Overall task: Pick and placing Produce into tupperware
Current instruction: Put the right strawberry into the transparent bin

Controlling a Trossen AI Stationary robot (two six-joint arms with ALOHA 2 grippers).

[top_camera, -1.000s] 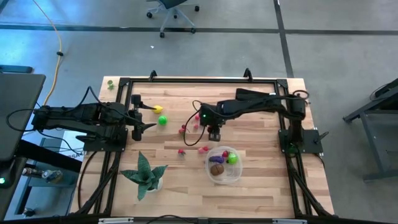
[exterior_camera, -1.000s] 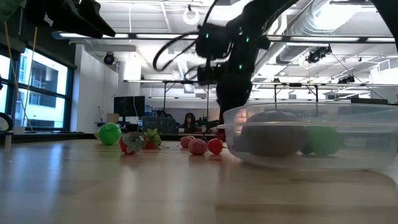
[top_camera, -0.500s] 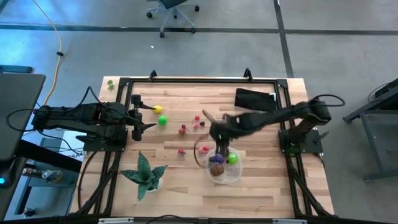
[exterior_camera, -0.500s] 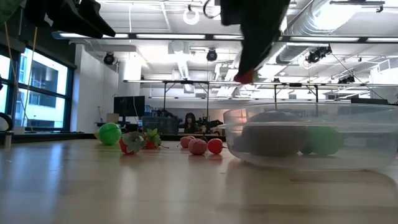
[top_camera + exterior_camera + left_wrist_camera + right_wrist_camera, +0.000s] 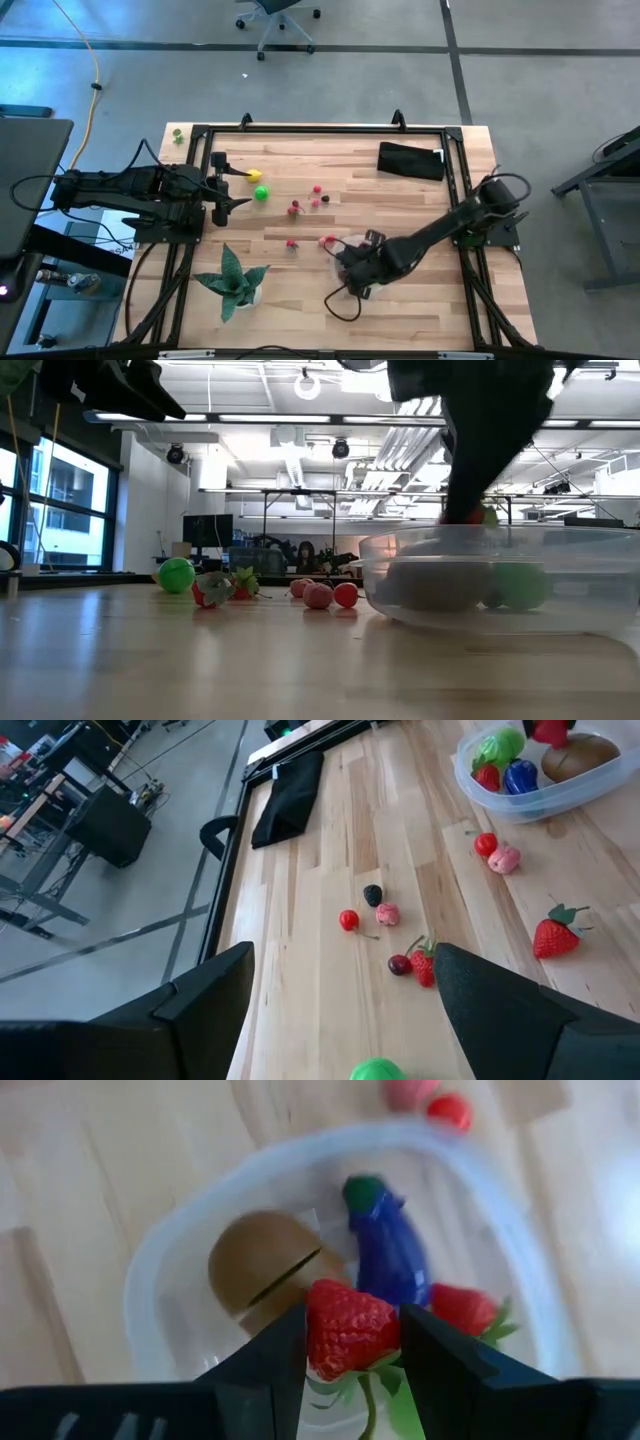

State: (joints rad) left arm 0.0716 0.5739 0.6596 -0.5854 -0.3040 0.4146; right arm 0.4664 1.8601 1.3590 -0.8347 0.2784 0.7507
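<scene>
High view: on the big wooden bench (image 5: 400,300) sits the clear round tupperware (image 5: 150,1270), near the front. Right over it hangs the right gripper (image 5: 350,1342), pinching a red strawberry (image 5: 348,1328). Inside the tub lie a brown kiwi (image 5: 262,1265), a purple eggplant (image 5: 385,1250) and another strawberry (image 5: 462,1308). Over by the bench's left edge, the left gripper (image 5: 232,188) waits with fingers spread and nothing in them.

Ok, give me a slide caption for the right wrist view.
Right gripper holds a strawberry over the clear tupperware, which already contains a brown fruit, a purple eggplant and another strawberry.
</scene>
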